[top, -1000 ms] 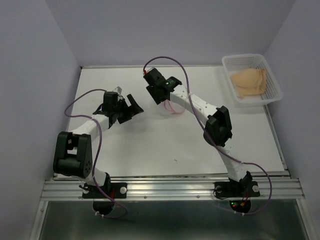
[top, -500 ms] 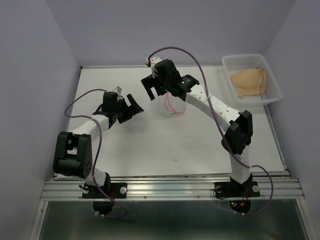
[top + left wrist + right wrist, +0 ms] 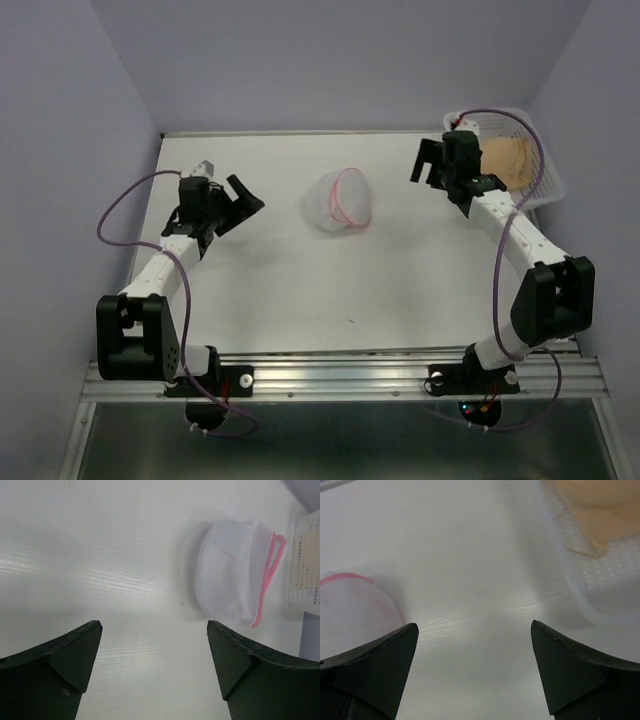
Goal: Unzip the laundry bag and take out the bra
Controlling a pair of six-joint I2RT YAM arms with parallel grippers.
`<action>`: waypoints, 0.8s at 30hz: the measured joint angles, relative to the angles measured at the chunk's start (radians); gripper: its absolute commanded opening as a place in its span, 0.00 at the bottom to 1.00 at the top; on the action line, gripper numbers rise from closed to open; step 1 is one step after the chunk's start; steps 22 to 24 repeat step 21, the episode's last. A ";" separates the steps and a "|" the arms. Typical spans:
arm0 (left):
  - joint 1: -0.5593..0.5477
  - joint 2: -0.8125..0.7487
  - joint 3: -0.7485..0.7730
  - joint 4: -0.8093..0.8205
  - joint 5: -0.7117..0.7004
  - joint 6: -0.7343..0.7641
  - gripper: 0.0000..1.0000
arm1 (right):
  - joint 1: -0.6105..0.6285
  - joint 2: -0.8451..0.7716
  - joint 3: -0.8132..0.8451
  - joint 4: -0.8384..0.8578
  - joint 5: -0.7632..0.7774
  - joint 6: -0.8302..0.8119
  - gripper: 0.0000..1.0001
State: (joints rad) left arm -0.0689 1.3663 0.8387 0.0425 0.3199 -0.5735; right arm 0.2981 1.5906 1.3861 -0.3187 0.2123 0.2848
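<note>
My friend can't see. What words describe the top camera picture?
A white mesh laundry bag with a pink zipper lies untouched between the left gripper and the right gripper, both open and empty. A tan bra lies in a white basket at the far right.

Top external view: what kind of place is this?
Probably a lab robot test cell, not a home: left arm and right arm bolted to a metal rail, plain walls around a white table, and just a laundry bag and a basket on it.

laundry bag [image 3: 340,200] mid-table, bra [image 3: 508,160] in basket [image 3: 545,185] far right
</note>
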 measured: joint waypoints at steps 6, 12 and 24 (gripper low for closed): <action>0.064 -0.101 0.007 -0.053 -0.105 -0.001 0.99 | -0.142 -0.226 -0.351 0.055 0.133 0.055 1.00; 0.079 -0.132 0.047 -0.112 -0.193 0.000 0.99 | -0.113 -0.372 -0.470 0.141 0.175 0.077 1.00; 0.111 -0.150 0.065 -0.138 -0.277 0.000 0.99 | -0.113 -0.386 -0.523 0.208 0.178 0.074 1.00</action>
